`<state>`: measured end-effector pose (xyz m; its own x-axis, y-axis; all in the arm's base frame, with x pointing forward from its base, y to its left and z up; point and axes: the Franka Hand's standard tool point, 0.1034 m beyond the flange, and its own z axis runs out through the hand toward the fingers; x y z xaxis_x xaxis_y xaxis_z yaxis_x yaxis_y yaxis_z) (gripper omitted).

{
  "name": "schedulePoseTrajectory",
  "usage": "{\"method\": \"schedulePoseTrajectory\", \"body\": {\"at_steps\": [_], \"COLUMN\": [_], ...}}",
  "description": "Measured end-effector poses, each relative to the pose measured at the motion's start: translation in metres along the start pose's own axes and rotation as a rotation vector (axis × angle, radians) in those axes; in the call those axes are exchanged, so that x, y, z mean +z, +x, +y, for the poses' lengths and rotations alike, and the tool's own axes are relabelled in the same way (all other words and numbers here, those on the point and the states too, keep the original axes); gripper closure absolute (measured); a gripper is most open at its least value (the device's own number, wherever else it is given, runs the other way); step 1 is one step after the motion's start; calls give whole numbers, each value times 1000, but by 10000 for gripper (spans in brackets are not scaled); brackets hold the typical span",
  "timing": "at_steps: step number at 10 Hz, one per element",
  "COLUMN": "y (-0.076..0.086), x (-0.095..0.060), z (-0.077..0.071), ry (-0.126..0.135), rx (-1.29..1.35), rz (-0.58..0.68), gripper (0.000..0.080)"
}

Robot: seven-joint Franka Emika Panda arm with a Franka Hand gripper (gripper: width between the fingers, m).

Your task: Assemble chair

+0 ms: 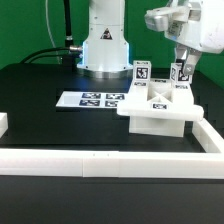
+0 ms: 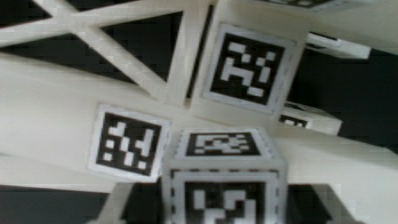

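The chair (image 1: 155,112) is a blocky white body of joined panels standing on the black table at the exterior view's right. An upright post with a tag (image 1: 141,72) rises from its far left corner. My gripper (image 1: 181,62) hangs over the body's far right corner and is shut on a white tagged bar (image 1: 180,73), held upright and touching or just above the body. In the wrist view the held bar (image 2: 222,148) fills the gap between my fingers (image 2: 157,205), with the chair's tagged panels (image 2: 246,62) close behind. The bar's lower end is hidden.
The marker board (image 1: 95,100) lies flat on the table at the chair's left in the exterior view. A long white border rail (image 1: 100,162) runs along the table's front and up the right side (image 1: 208,135). The robot base (image 1: 103,45) stands behind.
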<state>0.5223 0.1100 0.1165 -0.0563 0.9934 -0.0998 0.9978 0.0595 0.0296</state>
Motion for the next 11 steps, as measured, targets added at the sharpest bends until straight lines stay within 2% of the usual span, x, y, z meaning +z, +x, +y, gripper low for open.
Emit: {"method": "schedulePoseTrajectory", "body": {"at_steps": [11], "y": [-4], "x": [0], "z": [2], "ry": [11], "rx": [938], "rz": [30], "gripper": [515]}}
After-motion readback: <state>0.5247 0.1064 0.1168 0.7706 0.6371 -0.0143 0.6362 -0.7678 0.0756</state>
